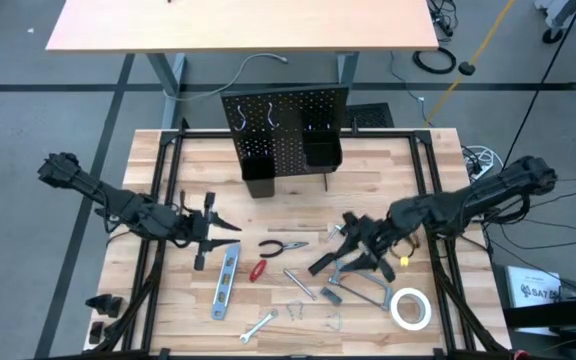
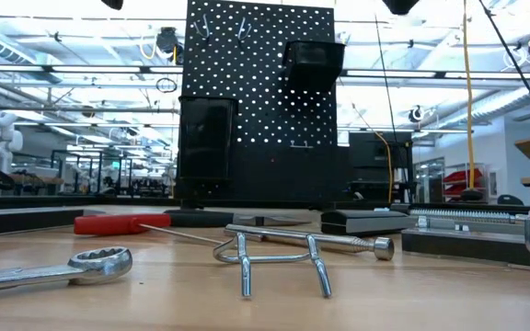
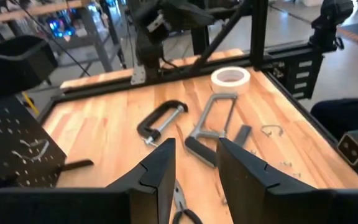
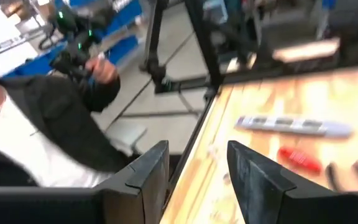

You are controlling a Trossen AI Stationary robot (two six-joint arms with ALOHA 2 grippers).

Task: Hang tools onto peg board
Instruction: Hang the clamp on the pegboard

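Tools (image 1: 268, 272) lie scattered before the upright black peg board (image 1: 286, 127).

From here I see even, bright overhead light on the table (image 1: 298, 190), with only soft shadows. Behind the peg board (image 2: 258, 101) the ceiling lights glare white, leaving its face nearly black. The wrench (image 2: 58, 268) nearest the low camera looks soft. My right wrist feed is smeared with motion blur.
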